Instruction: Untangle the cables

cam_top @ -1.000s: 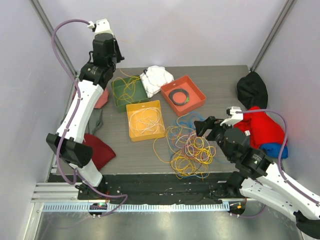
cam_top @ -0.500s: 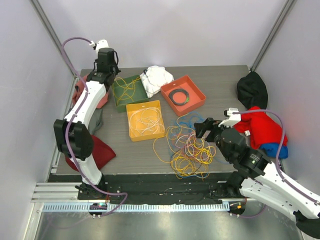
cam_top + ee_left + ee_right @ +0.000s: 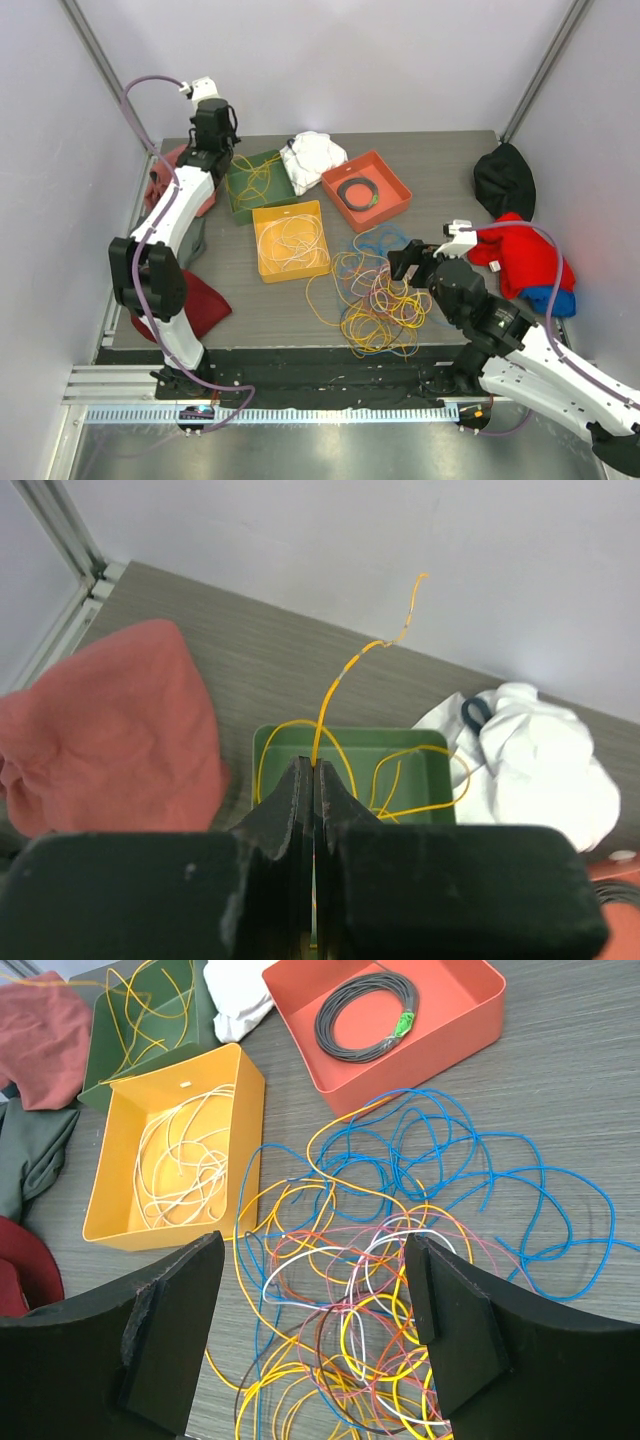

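A tangle of thin cables (image 3: 375,295), yellow, blue, pink, white and orange, lies on the table's front middle; it fills the right wrist view (image 3: 400,1280). My right gripper (image 3: 412,262) is open above the tangle's right edge, empty, its fingers (image 3: 170,1320) wide apart. My left gripper (image 3: 212,128) is at the far left above the green tray (image 3: 257,182) and is shut on a yellow cable (image 3: 330,695) that rises from its tips (image 3: 314,768) and loops into the tray (image 3: 400,748).
A yellow tray (image 3: 290,240) holds white cable. An orange tray (image 3: 366,190) holds a black coil. A white cloth (image 3: 312,153) lies at the back. Red and dark cloths (image 3: 525,250) lie right; pink (image 3: 165,180) and dark red (image 3: 200,300) cloths left.
My left arm swung down from high up, and the gripper came to the green tray with the yellow cable. My right gripper edged slightly lower and left over the tangle.
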